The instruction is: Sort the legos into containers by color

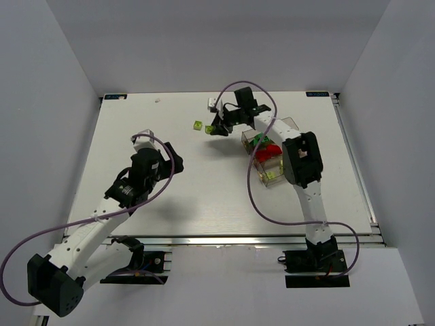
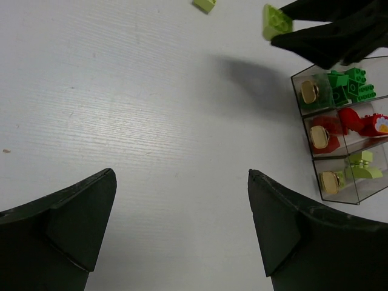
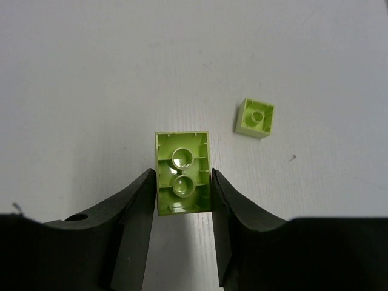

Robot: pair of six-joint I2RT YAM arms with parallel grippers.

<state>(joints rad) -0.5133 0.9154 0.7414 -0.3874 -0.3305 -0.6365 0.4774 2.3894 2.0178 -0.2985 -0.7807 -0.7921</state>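
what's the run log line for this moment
right end effector: shut on lime-green rectangular plastic brick | left end effector: open, empty | smaller lime-green square plastic brick: loose on white table

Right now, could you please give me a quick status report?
Left gripper open, empty. Right gripper shut on lime brick. Second lime brick loose on table. Path to containers looks clear.

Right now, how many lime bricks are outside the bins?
2. One lime brick is pinched in the right claw; the other lime brick lies loose on the table nearby. The right arm may hide more.
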